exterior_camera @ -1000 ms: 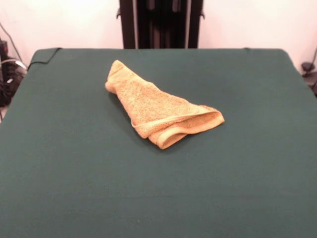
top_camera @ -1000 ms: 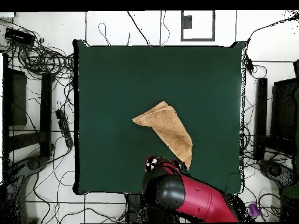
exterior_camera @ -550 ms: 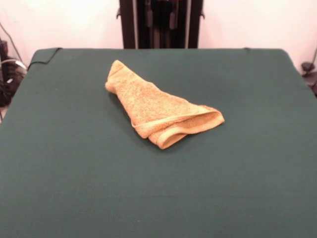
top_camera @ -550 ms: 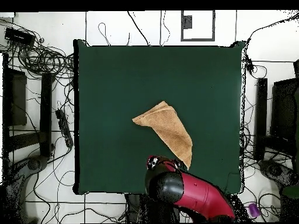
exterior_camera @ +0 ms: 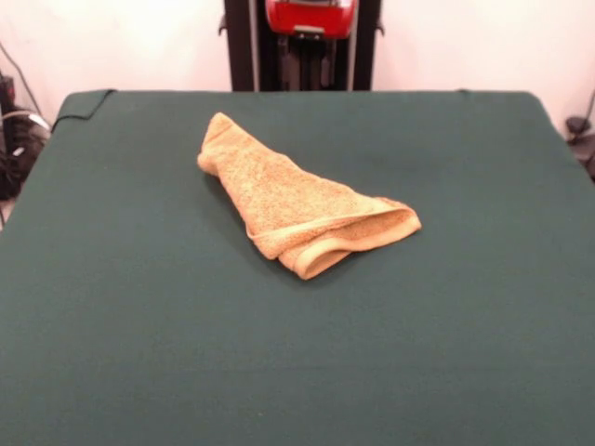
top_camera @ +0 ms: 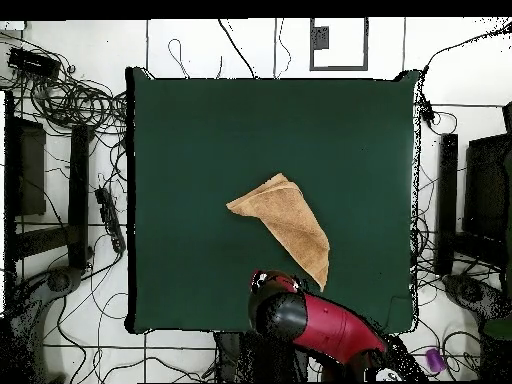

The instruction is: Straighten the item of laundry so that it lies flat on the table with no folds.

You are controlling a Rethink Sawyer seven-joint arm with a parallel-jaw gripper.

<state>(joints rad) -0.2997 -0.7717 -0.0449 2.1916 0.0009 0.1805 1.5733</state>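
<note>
i cannot tell how my claw (exterior_camera: pixel 310 19) is set; the front view catches only a red and black part of it at the top edge, above the far rim of the table (exterior_camera: pixel 139 325). from overhead my arm (top_camera: pixel 320 325) shows as a red and black bulk over the table's edge on my base's side, and its black end sits just beside the narrow tip of the towel (top_camera: pixel 286 224), with no contact that i can make out.

the towel lies a little toward my side of the table's middle, resting on the dark green cloth and folded over on itself into a long, rough triangle. in the front view one narrow corner points toward the far left, and the wide end lies nearer the camera and to the right, where doubled layers show a rolled edge and a border band. it is not flat.

cables (top_camera: pixel 70 100) lie on the pale floor around the table.
</note>
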